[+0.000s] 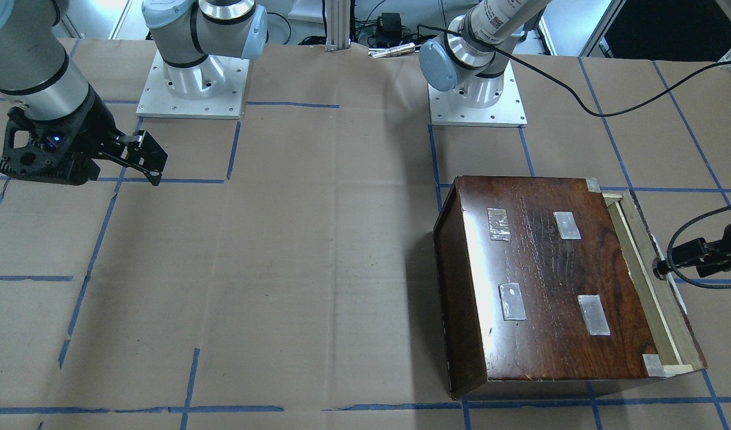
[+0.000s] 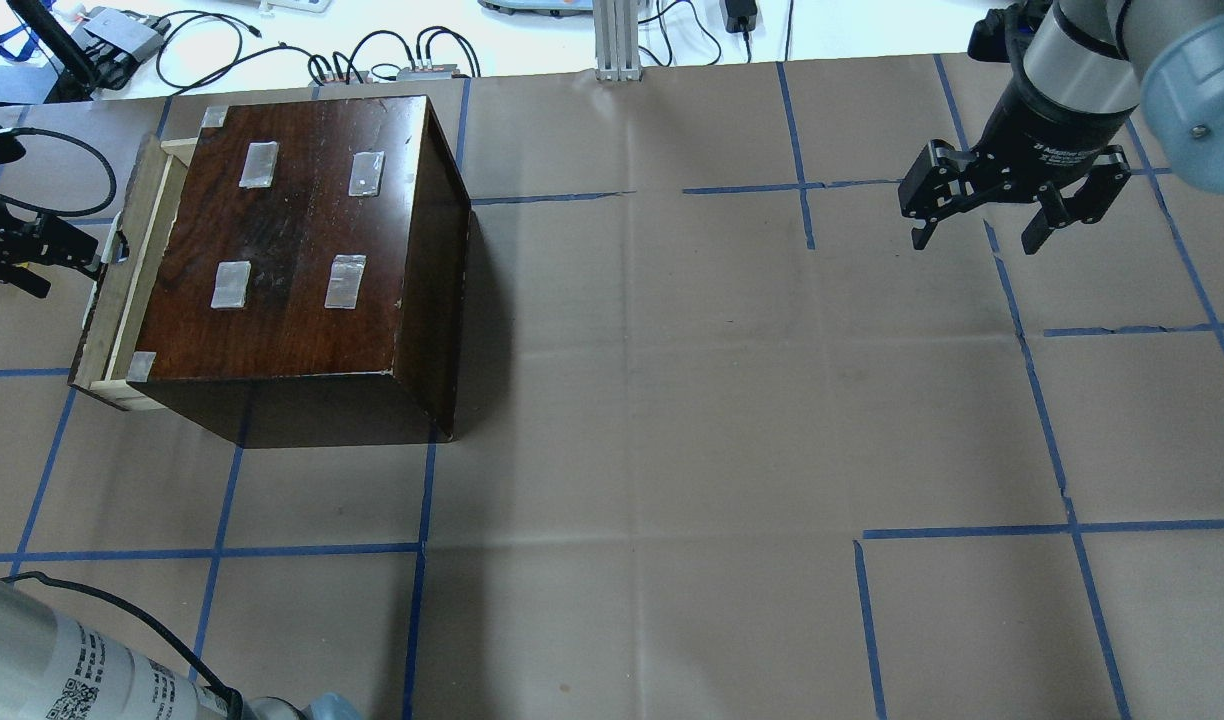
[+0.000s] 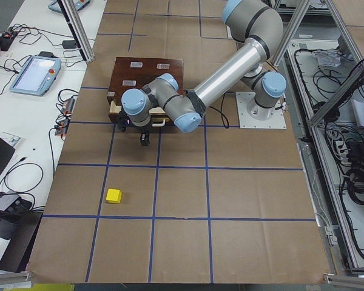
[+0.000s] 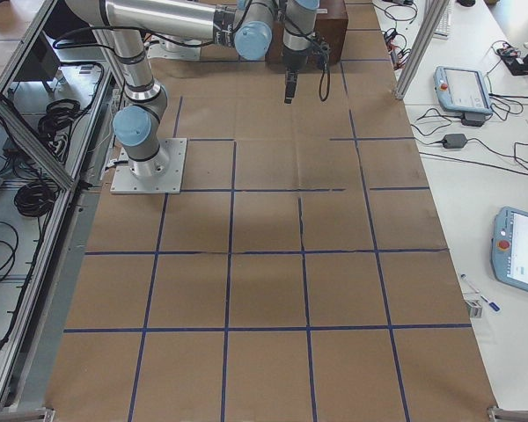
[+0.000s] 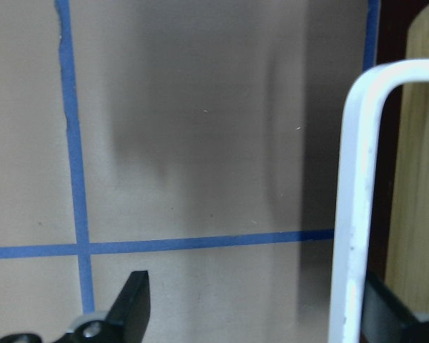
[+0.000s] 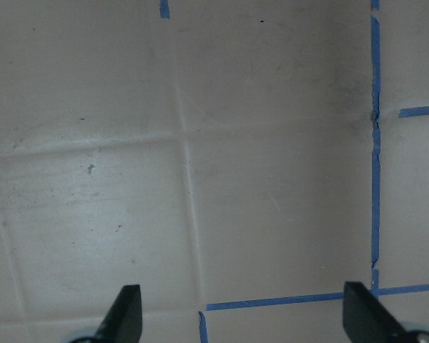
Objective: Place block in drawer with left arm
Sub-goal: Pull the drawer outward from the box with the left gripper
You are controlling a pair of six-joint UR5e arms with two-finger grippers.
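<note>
Bench [image 2: 672,400]: covered edge to edge in creased brown paper, ruled into large squares by blue tape lines [image 2: 972,530]; two white mounting plates [image 1: 192,83] carry the arm bases. Cabinet [image 2: 292,230]: glossy dark brown wood, four grey tape patches [image 2: 259,164] on its top, standing on the robot's left half of the bench. Drawer [image 2: 132,250]: pale wood, standing a little way out of the cabinet on the side away from the bench's middle, with a white bar handle [image 5: 354,214] on its front. Left tool [image 5: 261,307]: level with the drawer front, fingers spread wide, the handle between them and just beside one finger, not clamped; a loose black cable [image 1: 580,101] runs to that arm. Block [image 3: 113,196]: yellow cube, on the paper beside a blue line, well apart from the cabinet and outside the drawer, seen only in the exterior left view. Right tool [image 2: 974,240]: fingers apart, holding nothing, hanging over bare paper on the robot's right. Room: white desks along the bench with cables, teach pendants [image 3: 35,74] and aluminium frame posts.
</note>
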